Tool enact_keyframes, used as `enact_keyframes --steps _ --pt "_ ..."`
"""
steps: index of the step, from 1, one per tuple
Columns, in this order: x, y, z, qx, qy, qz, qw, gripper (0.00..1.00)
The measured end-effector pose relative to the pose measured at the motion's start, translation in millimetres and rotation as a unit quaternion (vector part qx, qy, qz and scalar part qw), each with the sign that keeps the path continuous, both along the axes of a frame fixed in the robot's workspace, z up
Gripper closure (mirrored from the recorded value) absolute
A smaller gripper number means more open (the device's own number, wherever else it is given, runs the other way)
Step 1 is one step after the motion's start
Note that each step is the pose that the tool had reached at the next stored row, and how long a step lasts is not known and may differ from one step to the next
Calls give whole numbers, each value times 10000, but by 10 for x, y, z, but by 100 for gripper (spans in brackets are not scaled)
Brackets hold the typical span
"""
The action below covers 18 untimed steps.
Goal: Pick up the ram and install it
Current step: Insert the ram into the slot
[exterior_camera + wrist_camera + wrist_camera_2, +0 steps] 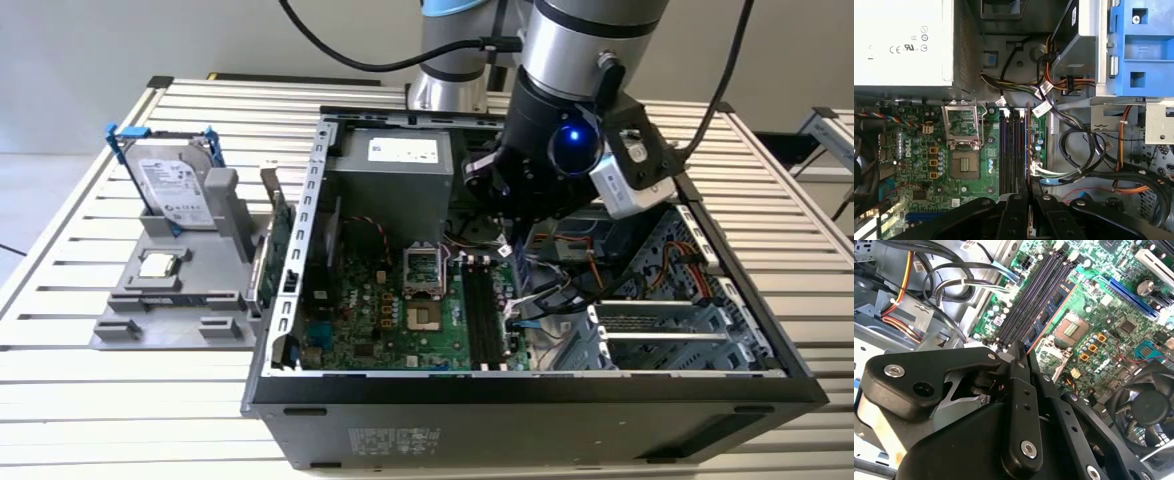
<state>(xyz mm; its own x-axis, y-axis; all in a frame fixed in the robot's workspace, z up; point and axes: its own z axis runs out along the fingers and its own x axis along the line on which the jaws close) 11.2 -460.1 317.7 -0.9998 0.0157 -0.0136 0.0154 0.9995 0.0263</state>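
Second wrist view showed the black pincer (1024, 352) clamped on the ram (1054, 307), a thin blue-green circuit-board stick with dark chips, jutting beyond its tips alongside the long black memory slots (1030, 295). Any slight tilt could jam it against a slot edge.

Black jointed gripper (1022, 351): matt links, bright metal screws (894, 371). Thin dark ram stick (1051, 312): semi-gloss board, matt chips. Pale slatted table (134, 400): satin aluminium.
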Motion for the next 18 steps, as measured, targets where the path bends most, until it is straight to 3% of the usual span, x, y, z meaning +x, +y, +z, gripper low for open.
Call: enact_keyframes --steps 18 --pt "25 0 -169 0 0 -16 10000 100"
